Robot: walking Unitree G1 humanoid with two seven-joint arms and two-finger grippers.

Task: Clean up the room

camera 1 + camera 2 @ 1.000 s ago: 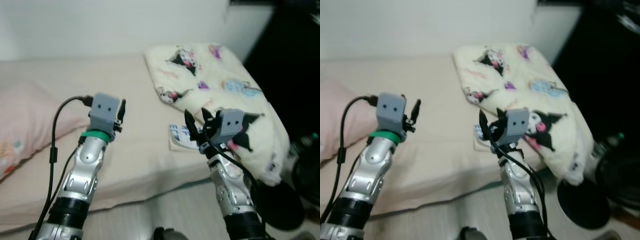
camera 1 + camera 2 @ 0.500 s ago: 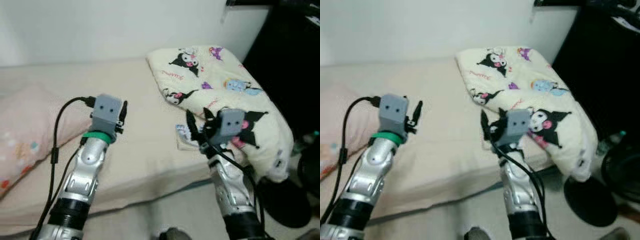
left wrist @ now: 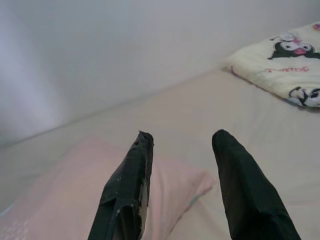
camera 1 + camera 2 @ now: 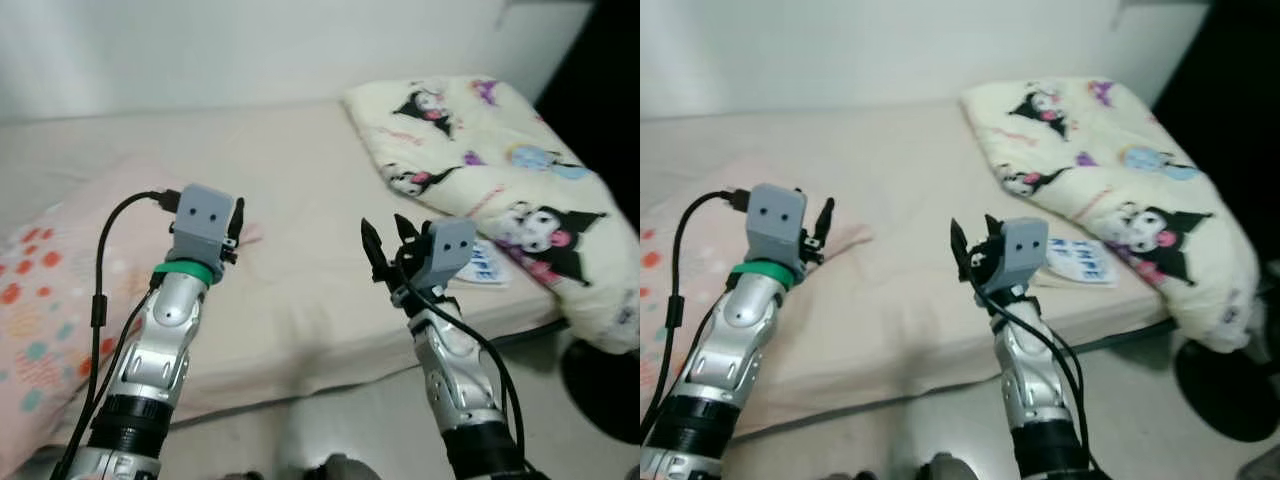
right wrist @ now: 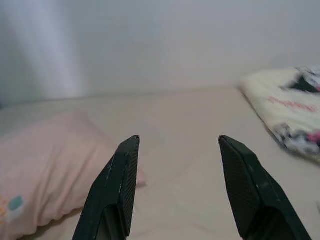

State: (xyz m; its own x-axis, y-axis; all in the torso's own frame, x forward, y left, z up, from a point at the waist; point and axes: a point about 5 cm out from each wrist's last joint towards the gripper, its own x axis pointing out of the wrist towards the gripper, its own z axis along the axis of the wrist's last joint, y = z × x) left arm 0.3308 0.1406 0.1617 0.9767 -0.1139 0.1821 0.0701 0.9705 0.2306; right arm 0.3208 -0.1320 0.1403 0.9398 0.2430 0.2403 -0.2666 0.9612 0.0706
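One bed (image 4: 300, 190) carries one pink pillow (image 4: 50, 310) at 9 o'clock, one cartoon-print blanket (image 4: 500, 180) at 2 o'clock, and one small packet (image 4: 483, 265) beside that blanket. Two arms rise over the near edge: left gripper (image 3: 180, 150) and right gripper (image 5: 177, 150), both jaws spread wide, holding nothing.

Bed (image 4: 300, 190) w/ beige sheet: pink pillow (image 4: 60, 290) at left, cartoon-print cream blanket (image 4: 500, 180) at right, small packet (image 4: 485, 265) just beside blanket.
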